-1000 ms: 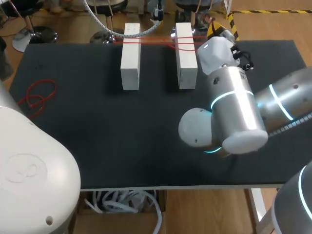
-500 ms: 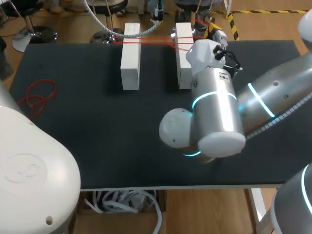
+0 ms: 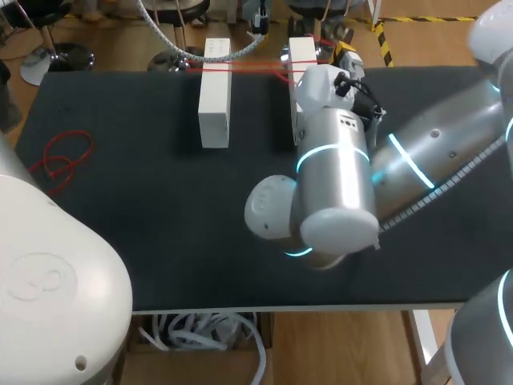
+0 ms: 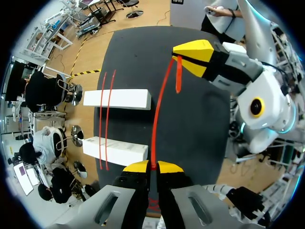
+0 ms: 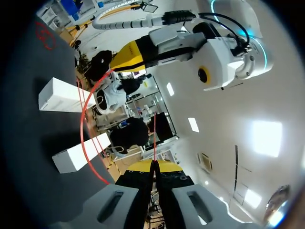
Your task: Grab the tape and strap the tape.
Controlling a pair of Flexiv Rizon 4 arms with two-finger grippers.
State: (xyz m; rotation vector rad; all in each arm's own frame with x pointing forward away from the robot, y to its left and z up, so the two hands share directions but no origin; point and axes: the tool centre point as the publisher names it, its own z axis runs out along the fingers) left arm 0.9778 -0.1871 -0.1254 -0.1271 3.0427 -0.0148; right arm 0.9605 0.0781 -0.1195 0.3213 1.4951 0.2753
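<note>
Your left gripper [image 4: 152, 168] pinched shut on red tape [image 4: 157, 112], strand nipped between yellow tips. Your right gripper [image 5: 153, 166] clamped tight on same tape, further along. Tape runs in shallow curve between both grippers, over bench [image 3: 120, 224], just beside two white blocks [image 3: 215, 96]. Red bands [image 3: 248, 69] cross blocks at far ends. Spare red loop [image 3: 60, 156] lies on bench at left side, well apart from blocks

1 white block [image 3: 301, 49] largely behind right arm [image 3: 337, 164]
</note>
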